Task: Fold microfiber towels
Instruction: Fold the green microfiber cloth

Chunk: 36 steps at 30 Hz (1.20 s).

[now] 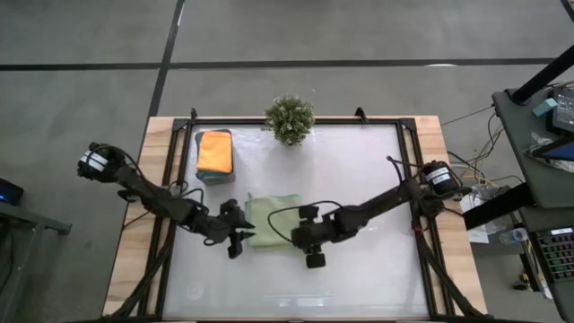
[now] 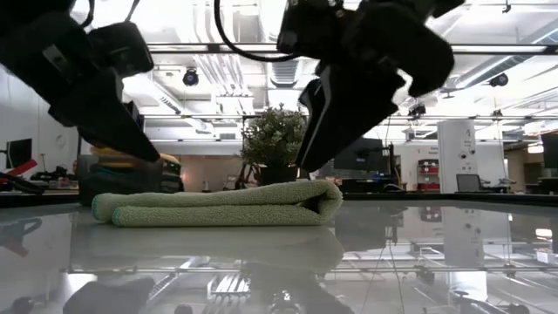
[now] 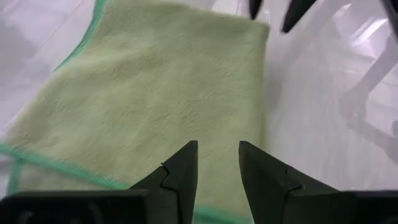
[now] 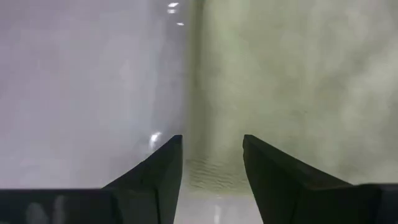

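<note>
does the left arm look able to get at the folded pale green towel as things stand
Probably yes: the left claw hovers with fingers apart right over the folded pale green microfiber towel, nothing between them; the right claw is at its far edge.

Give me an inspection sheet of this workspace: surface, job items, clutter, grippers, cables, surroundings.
Surface: glossy white table top in a wooden frame.
Job's things: one pale green towel folded flat mid-table; a stack of folded towels, orange on top, at the far left.
Clutter: small bushy plant at the far edge.
Grippers: left gripper open, empty, at the green towel's left edge; right gripper open, empty, at its right edge.
Cables: black cables along both arms; loose wires by the equipment right of the table.
Surroundings: grey floor; equipment bench to the right; no person seen.
</note>
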Available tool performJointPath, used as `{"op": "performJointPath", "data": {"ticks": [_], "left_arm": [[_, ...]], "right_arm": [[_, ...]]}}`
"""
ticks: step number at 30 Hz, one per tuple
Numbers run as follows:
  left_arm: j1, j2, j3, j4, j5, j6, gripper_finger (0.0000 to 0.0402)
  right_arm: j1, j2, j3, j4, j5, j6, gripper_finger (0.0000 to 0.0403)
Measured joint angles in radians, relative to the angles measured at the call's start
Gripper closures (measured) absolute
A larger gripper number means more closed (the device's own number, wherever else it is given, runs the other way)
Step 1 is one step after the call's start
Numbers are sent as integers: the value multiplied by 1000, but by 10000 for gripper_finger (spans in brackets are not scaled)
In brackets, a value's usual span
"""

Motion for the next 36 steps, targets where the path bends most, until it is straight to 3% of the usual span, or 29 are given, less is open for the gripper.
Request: {"op": "performJointPath", "data": {"ticks": [3, 9, 18, 23, 36], "left_arm": [[-11, 21, 28, 25, -5, 1, 300], [-86, 87, 118, 42, 20, 0, 304], [-134, 343, 250, 0, 26, 2, 354], [-134, 396, 283, 7, 17, 0, 383], [-135, 382, 265, -119, -40, -104, 401]], "right_arm": [[14, 0, -14, -3, 70, 6, 243], [22, 0, -35, 7, 70, 50, 243], [23, 41, -57, 72, 71, 48, 243], [23, 43, -59, 76, 73, 48, 247], [23, 39, -56, 59, 72, 25, 376]]}}
